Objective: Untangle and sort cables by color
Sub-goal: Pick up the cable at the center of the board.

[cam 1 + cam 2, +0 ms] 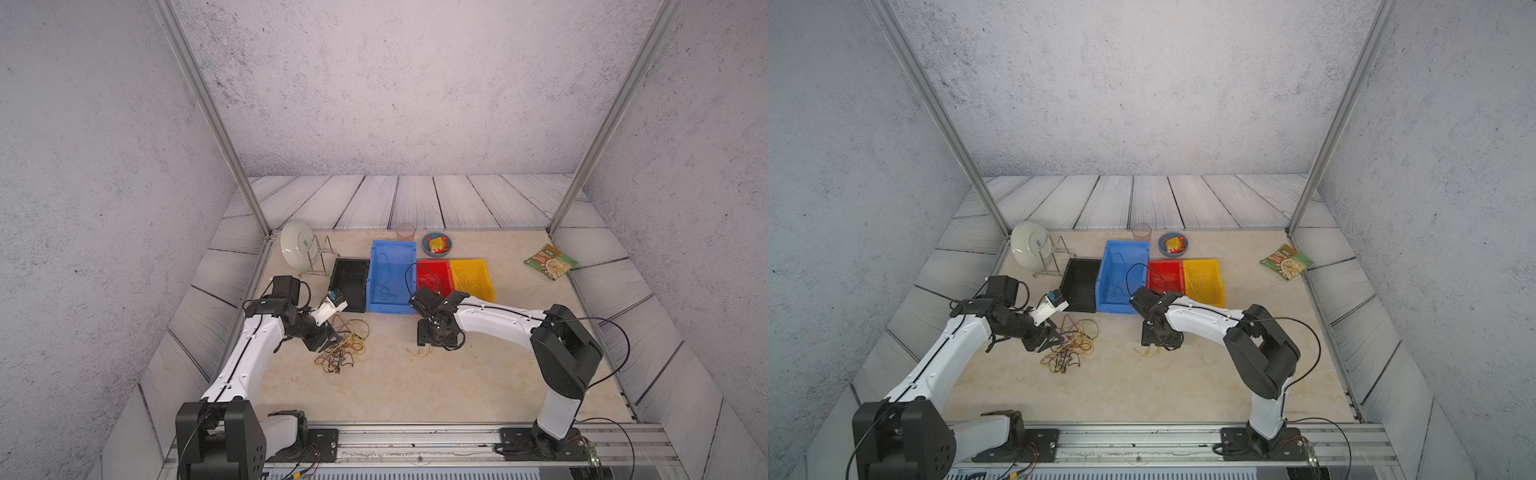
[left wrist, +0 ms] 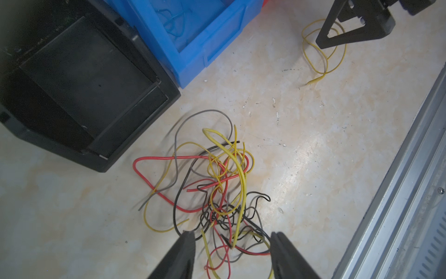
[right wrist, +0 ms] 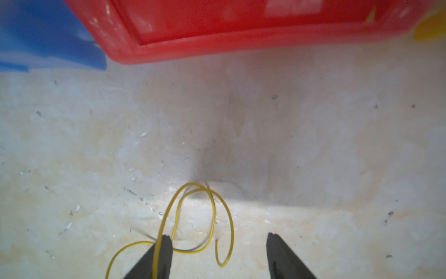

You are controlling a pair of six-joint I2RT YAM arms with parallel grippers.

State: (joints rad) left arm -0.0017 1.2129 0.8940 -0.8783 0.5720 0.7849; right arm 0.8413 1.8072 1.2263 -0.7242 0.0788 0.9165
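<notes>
Before the black bin [image 1: 386,308], the left end effector [image 2: 232,233] gapes over the tangle [image 2: 217,193], while the right end effector [image 3: 219,235] stands wide, seemingly straddling a yellow cable [image 3: 214,212].

Tabletop [image 2: 301,145] looks smooth, marble-patterned, scuffed and faintly glossy. Red plastic bin [image 3: 217,41] is glossy, blue plastic bin [image 2: 217,48] smooth, black plastic bin [image 2: 84,84] matt. Cables [image 2: 218,190] wear smooth coloured insulation. Brushed metal rail [image 1: 415,440]; glazed white plate [image 1: 296,248].
</notes>
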